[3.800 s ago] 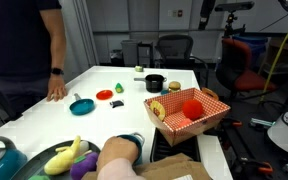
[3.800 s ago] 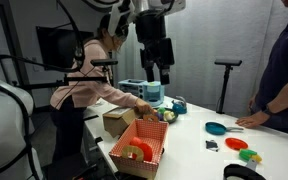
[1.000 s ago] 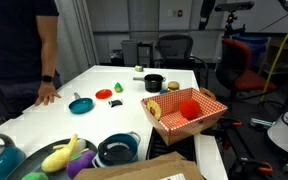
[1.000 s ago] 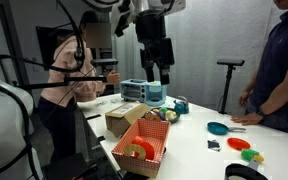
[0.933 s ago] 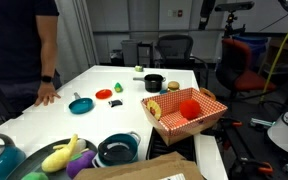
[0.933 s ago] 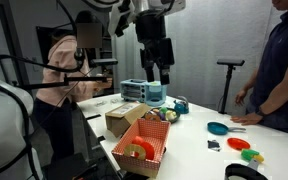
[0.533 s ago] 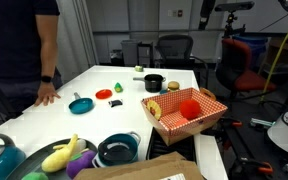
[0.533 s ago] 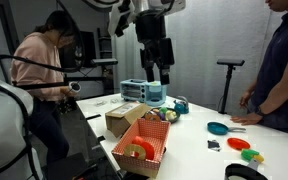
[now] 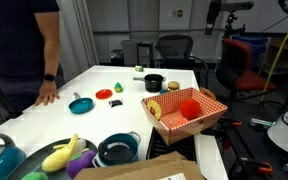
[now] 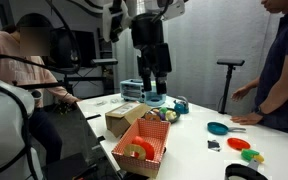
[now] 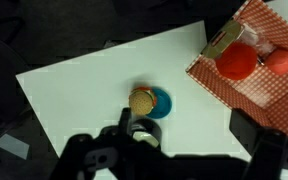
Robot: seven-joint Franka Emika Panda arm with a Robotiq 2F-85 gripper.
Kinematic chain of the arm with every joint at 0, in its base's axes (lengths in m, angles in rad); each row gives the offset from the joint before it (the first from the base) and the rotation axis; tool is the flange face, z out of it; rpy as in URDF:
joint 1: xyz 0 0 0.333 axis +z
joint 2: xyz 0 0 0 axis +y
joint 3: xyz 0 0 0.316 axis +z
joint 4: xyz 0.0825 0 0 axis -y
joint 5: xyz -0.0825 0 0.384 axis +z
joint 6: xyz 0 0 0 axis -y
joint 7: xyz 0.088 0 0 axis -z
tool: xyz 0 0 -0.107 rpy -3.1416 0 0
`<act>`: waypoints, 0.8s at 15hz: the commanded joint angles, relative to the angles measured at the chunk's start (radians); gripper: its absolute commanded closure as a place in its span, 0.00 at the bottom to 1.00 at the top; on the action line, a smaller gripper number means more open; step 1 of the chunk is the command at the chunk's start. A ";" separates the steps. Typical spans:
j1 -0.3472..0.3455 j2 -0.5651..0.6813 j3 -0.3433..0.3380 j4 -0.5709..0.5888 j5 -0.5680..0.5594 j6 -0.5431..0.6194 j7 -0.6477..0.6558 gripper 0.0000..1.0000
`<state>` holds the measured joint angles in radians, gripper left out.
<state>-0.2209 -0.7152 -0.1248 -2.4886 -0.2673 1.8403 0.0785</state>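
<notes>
in an exterior view the white table (image 9: 104, 115) reads as it did half a second ago: the red checked basket (image 9: 187, 110), black pot (image 9: 155, 83) and teal pan (image 9: 81, 105) have not shifted, and the standing person's hand (image 9: 46, 97) still rests on the edge (the gripper does not show clearly here). in an exterior view the gripper (image 10: 155, 88) has slid a little sideways and lower, hanging well above the table end near the basket (image 10: 139, 150), while the seated person (image 10: 24, 50) has leaned back. in the wrist view the gripper (image 11: 174, 160) is spread wide with nothing in it, poised over a tan round piece (image 11: 141, 100) on a blue dish (image 11: 161, 103), beside the basket (image 11: 274, 100). i judge this a repositioning only, no grasp begun.
</notes>
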 commanded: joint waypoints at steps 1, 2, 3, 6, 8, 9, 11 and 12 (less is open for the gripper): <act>-0.065 -0.228 -0.029 -0.158 -0.081 -0.036 -0.027 0.00; -0.085 -0.266 -0.026 -0.182 -0.098 -0.061 -0.008 0.00; -0.105 -0.307 -0.035 -0.204 -0.114 -0.077 -0.004 0.00; -0.190 -0.432 -0.037 -0.261 -0.132 -0.130 -0.011 0.00; -0.225 -0.513 -0.035 -0.282 -0.132 -0.170 -0.026 0.00; -0.235 -0.554 -0.032 -0.286 -0.137 -0.189 -0.039 0.00; -0.213 -0.627 -0.050 -0.291 -0.178 -0.238 -0.048 0.00; -0.211 -0.659 -0.056 -0.291 -0.191 -0.256 -0.057 0.00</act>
<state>-0.4497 -1.1989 -0.1628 -2.7345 -0.4004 1.6468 0.0473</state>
